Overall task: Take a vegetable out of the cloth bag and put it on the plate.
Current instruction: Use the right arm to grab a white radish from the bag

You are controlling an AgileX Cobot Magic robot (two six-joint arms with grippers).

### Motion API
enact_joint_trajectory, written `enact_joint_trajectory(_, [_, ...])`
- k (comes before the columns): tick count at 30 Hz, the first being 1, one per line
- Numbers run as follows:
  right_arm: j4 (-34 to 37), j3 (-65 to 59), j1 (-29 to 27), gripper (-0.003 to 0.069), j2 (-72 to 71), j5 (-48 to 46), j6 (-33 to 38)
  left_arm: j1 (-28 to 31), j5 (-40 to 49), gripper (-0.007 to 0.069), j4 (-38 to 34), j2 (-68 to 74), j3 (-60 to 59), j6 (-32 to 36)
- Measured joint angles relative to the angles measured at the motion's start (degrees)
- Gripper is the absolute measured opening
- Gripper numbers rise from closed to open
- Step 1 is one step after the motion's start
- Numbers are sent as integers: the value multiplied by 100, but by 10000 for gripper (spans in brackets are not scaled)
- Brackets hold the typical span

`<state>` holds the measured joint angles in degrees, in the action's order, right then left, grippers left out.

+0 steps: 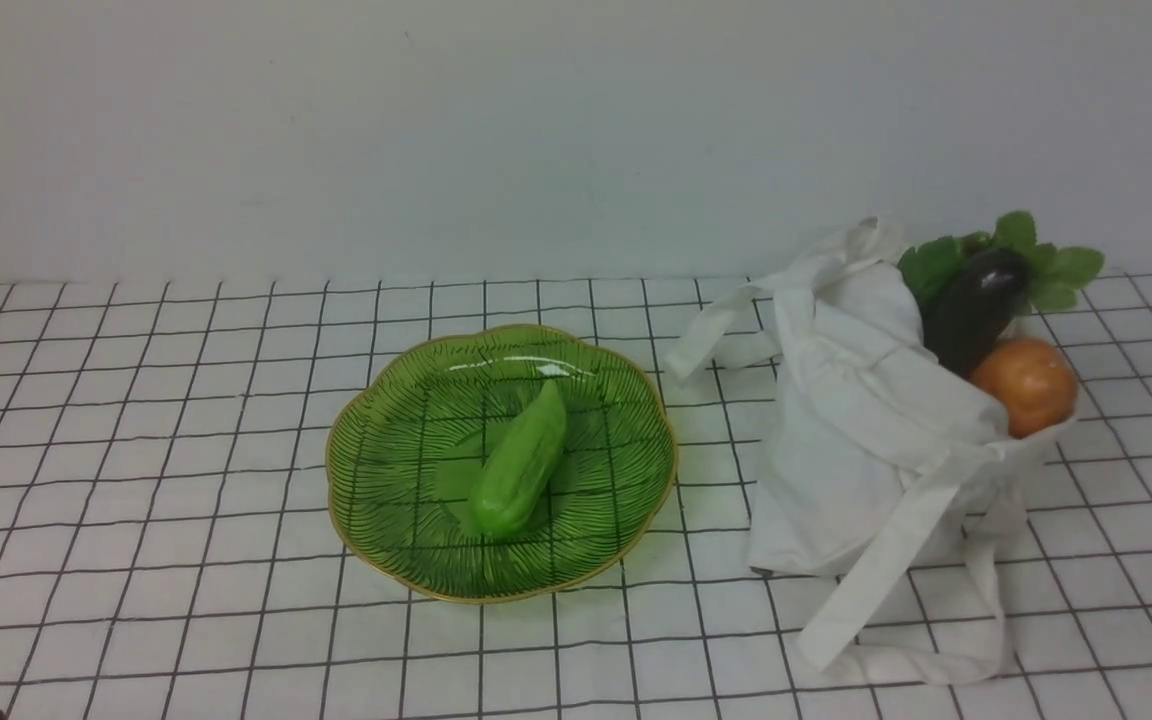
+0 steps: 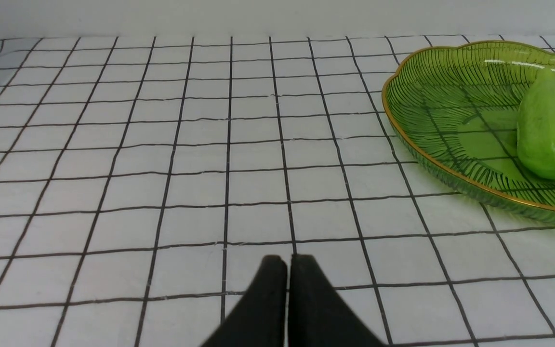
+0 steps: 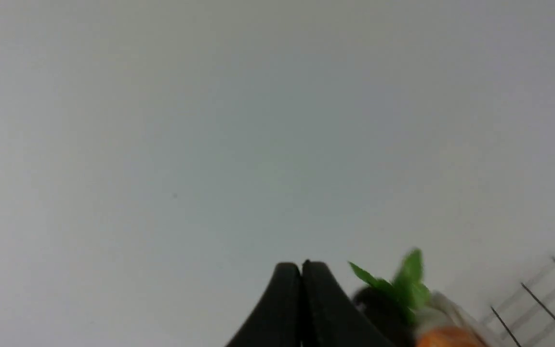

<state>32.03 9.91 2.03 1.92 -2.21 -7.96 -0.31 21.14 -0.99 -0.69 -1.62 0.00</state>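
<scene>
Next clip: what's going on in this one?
Nothing is being handled right now. Both tools are shut and empty. The left tool sits low over the checked cloth beside the plate. The right tool is still well away from the open end of the cloth bag. A light green vegetable already lies on the plate. A dark eggplant, a round orange item and some green leaves poke out of the bag.

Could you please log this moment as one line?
left gripper shut; right gripper shut; radish leaves in cloth bag; green vegetable on plate
</scene>
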Motion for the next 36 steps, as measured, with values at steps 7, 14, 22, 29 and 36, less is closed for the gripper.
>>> enact_joint_trajectory(7, [-1200,2406,0,-13,2616,-2746,1009,0,0,-8,0,0,0,0])
enact_joint_trajectory(14, [-1308,3554,0,-13,4629,-3545,1533,0,0,-8,0,0,0,0])
enact_joint_trajectory(22, [-1028,4700,0,74,6702,-3612,2062,0,0,-8,0,0,0,0])
enact_joint_trajectory(29, [-769,5213,0,296,7879,-3561,2352,0,0,-8,0,0,0,0])
enact_joint_trajectory(36, [-221,5526,0,529,8741,-3317,2645,0,0,-8,0,0,0,0])
